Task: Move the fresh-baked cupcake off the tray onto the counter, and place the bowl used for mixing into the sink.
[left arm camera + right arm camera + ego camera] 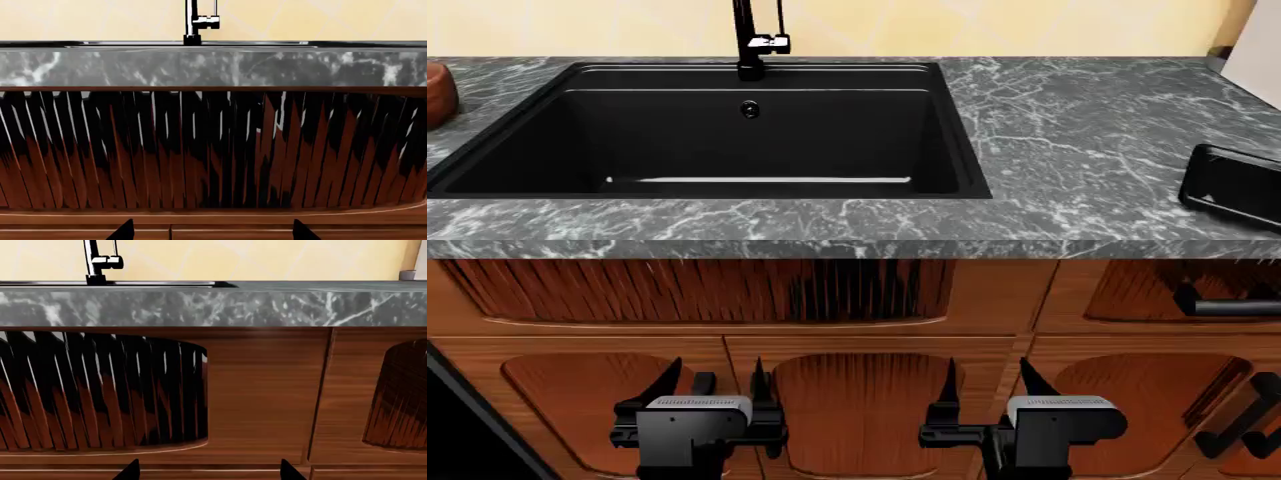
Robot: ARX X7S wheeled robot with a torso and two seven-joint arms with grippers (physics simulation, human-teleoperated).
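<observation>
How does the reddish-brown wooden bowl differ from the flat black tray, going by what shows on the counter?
The reddish-brown wooden bowl sits at the far left edge of the dark marble counter, left of the black sink; the flat black tray lies at the far right. The bowl is rounded with warm wood colour; the tray is dark, glossy and low with rounded corners. Both are cut off by the head view's edge, and both rest on the counter.

sink (694,140) set in counter (1068,130) | bowl (438,92) left | tray (1232,186), seemingly, right
</observation>
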